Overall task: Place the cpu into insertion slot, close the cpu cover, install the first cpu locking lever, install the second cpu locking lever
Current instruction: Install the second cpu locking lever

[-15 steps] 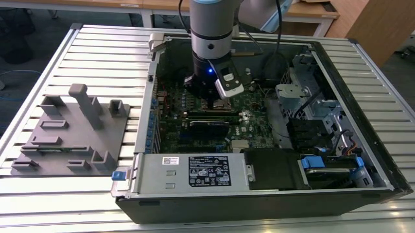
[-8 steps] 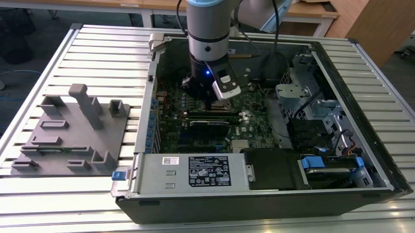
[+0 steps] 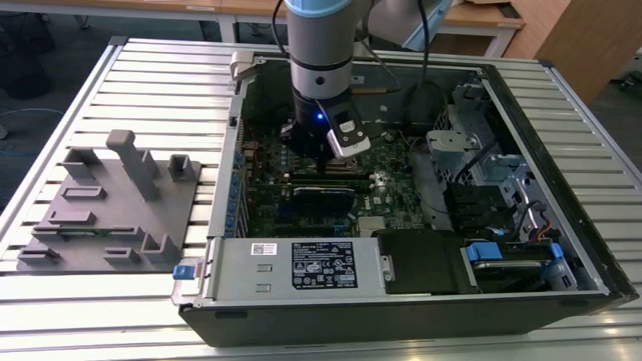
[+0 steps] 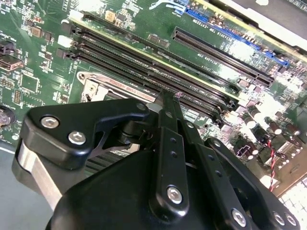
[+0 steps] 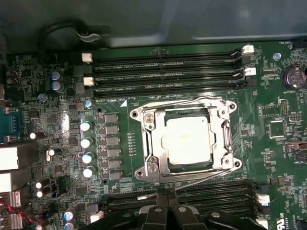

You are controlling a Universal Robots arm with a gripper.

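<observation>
Right up close in the second wrist view is the black gripper (image 4: 165, 103) body, all linkage plates and bolts, with its jaws pinched together to a narrow tip and nothing between them that I can make out. They sit just above the long black memory slots (image 4: 158, 67) on the green motherboard (image 4: 38, 57).

In the first wrist view the cpu (image 5: 187, 140) is already down in the insertion slot (image 5: 184, 139), dull silvery top facing up. The cpu cover (image 5: 221, 125) looks laid flat over it, its frame around the chip's edges. Thin wire locking levers (image 5: 201, 178) run along the socket sides; can't really tell whether they're hooked. The gripper tip (image 5: 165, 194) sits just beside the socket, over the memory slots (image 5: 211, 196) on that side, not touching the chip.

From the exterior view the arm (image 3: 319, 68) comes straight down into the open computer case (image 3: 561, 188), which lies on a slatted metal desk (image 3: 161, 90). A grey plastic fixture (image 3: 110, 203) sits on the desk at the exterior view's left, well apart from the case.
</observation>
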